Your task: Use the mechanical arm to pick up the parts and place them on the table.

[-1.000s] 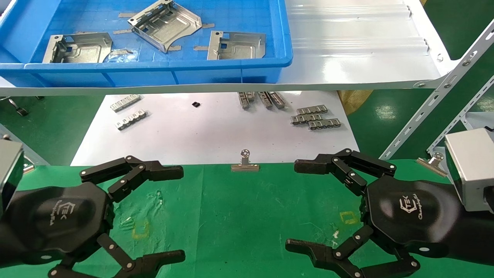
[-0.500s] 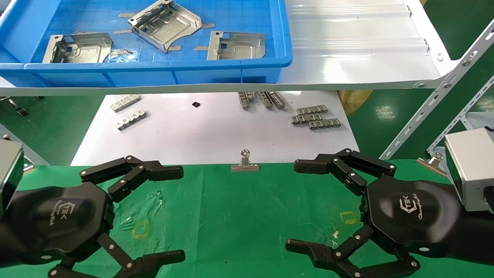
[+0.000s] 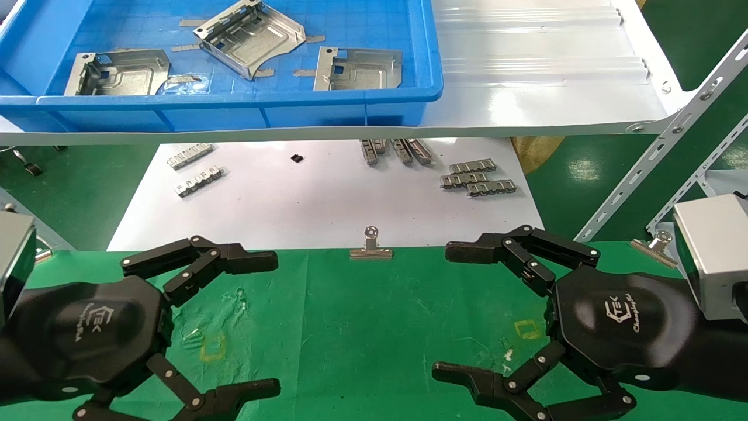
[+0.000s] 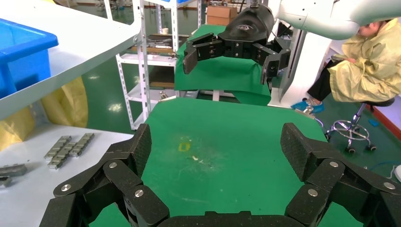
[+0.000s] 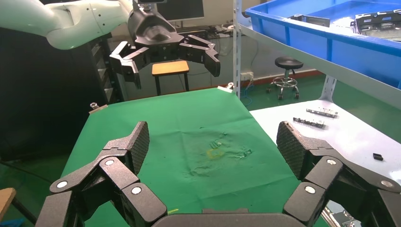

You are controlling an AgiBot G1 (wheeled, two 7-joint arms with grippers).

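Three silver-grey sheet-metal parts lie in the blue bin point(image 3: 234, 114) on the raised shelf: one at the left point(image 3: 120, 73), one tilted in the middle point(image 3: 251, 38), one at the right point(image 3: 359, 69). The green-cloth table point(image 3: 362, 327) lies below, nearest me. My left gripper point(image 3: 260, 321) hovers open and empty over the table's left side. My right gripper point(image 3: 453, 310) hovers open and empty over its right side. In the left wrist view the left gripper point(image 4: 215, 151) faces the right gripper point(image 4: 231, 47). In the right wrist view the right gripper point(image 5: 213, 146) faces the left gripper point(image 5: 165, 54).
A white sheet point(image 3: 327, 204) beyond the table carries small ridged metal strips point(image 3: 476, 178). A binder clip point(image 3: 371, 248) holds the cloth's far edge. The white shelf point(image 3: 543, 76) overhangs the sheet, with slotted metal struts point(image 3: 660, 158) at the right. Yellow square marks point(image 3: 529, 328) show on the cloth.
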